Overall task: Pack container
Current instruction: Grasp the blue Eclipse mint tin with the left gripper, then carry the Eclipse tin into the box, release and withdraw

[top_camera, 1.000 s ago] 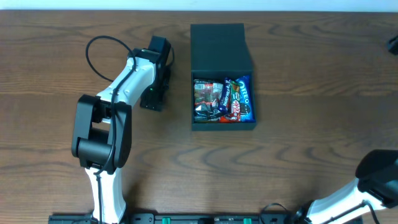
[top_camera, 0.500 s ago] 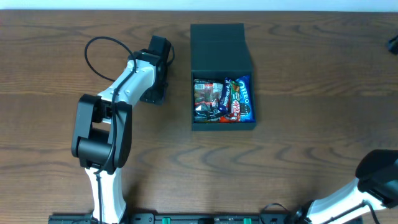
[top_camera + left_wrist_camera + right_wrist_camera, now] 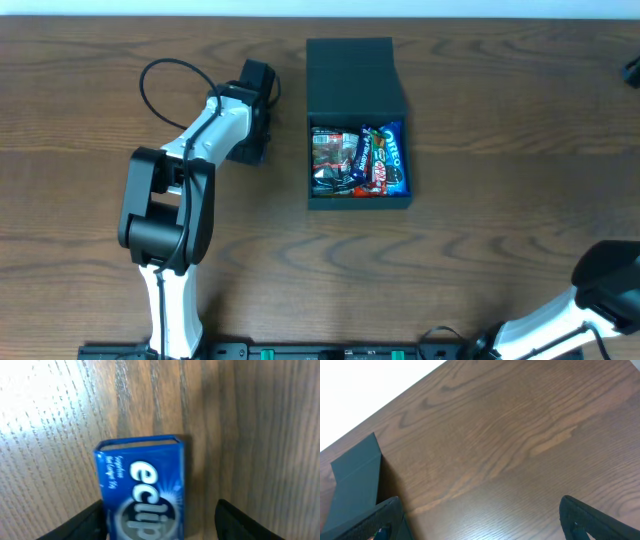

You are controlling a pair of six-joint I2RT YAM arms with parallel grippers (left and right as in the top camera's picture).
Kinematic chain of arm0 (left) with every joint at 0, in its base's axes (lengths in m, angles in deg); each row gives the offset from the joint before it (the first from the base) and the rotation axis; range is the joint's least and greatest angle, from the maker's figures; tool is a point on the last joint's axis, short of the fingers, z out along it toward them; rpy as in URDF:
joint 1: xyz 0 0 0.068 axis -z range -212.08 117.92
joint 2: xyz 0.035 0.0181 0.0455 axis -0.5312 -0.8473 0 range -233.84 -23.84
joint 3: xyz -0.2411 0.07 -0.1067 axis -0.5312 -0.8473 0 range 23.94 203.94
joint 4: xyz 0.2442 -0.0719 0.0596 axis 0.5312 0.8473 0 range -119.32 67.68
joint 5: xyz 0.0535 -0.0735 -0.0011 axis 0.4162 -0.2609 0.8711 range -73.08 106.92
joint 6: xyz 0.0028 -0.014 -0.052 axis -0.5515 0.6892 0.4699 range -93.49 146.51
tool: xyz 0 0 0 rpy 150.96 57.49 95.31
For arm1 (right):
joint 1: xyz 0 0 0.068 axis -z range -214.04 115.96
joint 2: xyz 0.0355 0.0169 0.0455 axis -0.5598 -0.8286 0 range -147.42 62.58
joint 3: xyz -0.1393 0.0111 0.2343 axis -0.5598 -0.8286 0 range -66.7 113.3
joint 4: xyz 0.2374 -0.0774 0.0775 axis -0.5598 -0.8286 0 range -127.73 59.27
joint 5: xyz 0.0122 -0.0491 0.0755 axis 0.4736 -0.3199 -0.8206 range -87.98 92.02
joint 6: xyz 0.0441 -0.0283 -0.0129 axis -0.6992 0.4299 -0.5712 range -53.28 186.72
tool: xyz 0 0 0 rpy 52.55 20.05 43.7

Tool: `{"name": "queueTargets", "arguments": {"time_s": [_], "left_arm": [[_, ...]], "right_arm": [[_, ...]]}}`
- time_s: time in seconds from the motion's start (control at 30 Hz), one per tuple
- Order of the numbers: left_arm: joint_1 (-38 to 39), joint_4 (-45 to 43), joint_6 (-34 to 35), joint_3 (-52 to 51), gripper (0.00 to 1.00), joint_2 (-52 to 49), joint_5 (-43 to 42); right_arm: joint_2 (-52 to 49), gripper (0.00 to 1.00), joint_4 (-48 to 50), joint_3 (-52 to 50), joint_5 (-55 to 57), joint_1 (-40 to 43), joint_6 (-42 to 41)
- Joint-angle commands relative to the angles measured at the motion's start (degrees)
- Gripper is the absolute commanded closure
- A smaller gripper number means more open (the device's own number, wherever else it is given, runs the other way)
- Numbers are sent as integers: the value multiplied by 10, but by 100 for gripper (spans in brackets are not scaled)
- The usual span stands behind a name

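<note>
The dark teal container (image 3: 358, 201) sits open at the table's middle, its flap lid (image 3: 352, 75) lying back. Inside are an Oreo packet (image 3: 392, 160) and other snack packets (image 3: 338, 162). My left gripper (image 3: 250, 148) points down at the table left of the container. In the left wrist view a blue Eclipse gum pack (image 3: 142, 490) lies flat between its fingers (image 3: 85, 522). The left finger is at the pack's edge and a gap remains at the right finger (image 3: 242, 520). My right gripper (image 3: 480, 512) is open over bare table, with the container (image 3: 355, 477) at its left.
A black cable loop (image 3: 160, 85) curls off the left arm (image 3: 165, 200). The right arm's base (image 3: 600, 285) sits at the near right corner. A dark object (image 3: 632, 70) shows at the far right edge. Bare wood surrounds the container.
The left gripper's jaws have narrowed around the gum pack, and the gripper has shifted slightly toward the table's far side. The right arm and container stayed put.
</note>
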Motion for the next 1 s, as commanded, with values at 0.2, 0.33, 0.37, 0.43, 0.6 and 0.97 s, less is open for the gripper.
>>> {"name": "queueTargets", "arguments": {"time_s": [0.2,0.33,0.37,0.43,0.6,0.97], "left_arm": [[-5,-1,-46,-3,45,-23,-10],[-7,0,-87,0,56,-23,-10],[-7,0,-101,4,59,-23,-10],[-8,0,-129,17,62,-22,-10],[-10,1,-203,77,65,-13,-1],[52,62,-511,271,94,4,2]], "right_arm": [[-3,1,0,-4,-4,2,6],[-3,1,2,-4,-4,2,6],[-3,1,2,-4,-4,2,6],[-3,1,4,-4,-4,2,6],[-3,1,4,-4,-4,2,6],[-3,1,4,-4,-4,2,7]]}}
